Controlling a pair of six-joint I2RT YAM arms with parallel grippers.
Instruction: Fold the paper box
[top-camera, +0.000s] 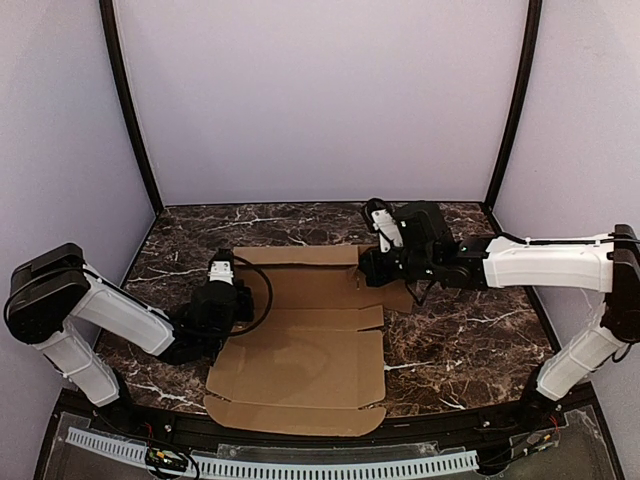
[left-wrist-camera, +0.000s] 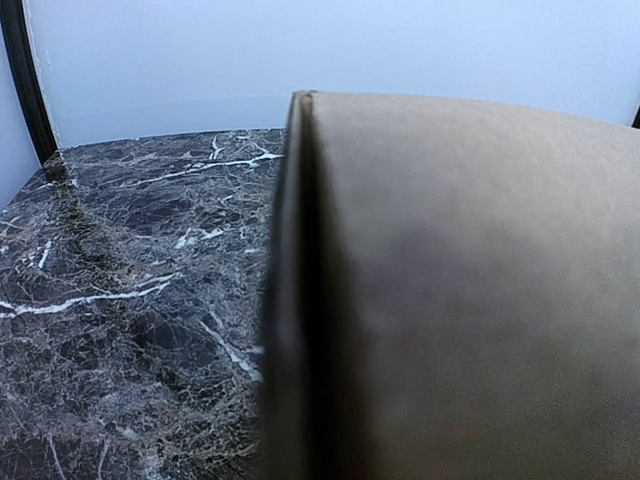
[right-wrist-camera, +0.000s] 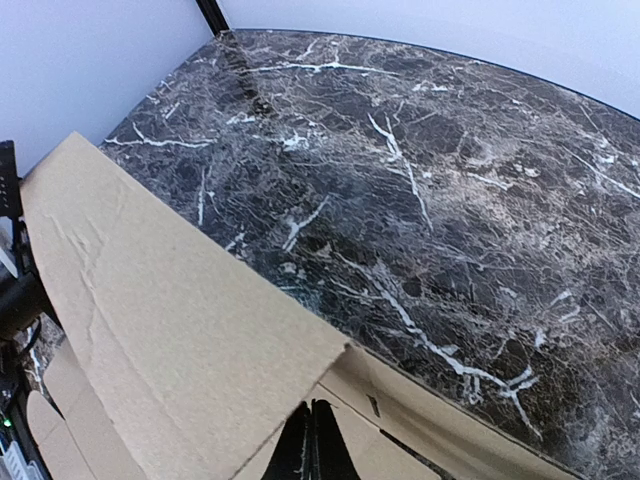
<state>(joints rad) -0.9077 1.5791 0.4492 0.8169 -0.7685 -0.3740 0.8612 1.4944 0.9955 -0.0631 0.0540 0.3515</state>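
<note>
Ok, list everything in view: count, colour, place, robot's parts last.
paper box: one, brown, spread open at the table's middle.
table: one, dark marble with white veins, under everything.
walls: three, pale lilac, left, far and right.
poles: two, black, at the far corners.
perforated strip: one, white, along the near edge.
left arm: one, white and black, jaws shut at the box's left edge.
right arm: one, white and black, jaws shut at the box's far right flap.

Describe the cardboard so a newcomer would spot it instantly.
Start at the dark marble table; at its middle lies the paper box, an unfolded brown cardboard sheet with creases and flaps. It is the only plain brown thing against veined black stone.
</note>
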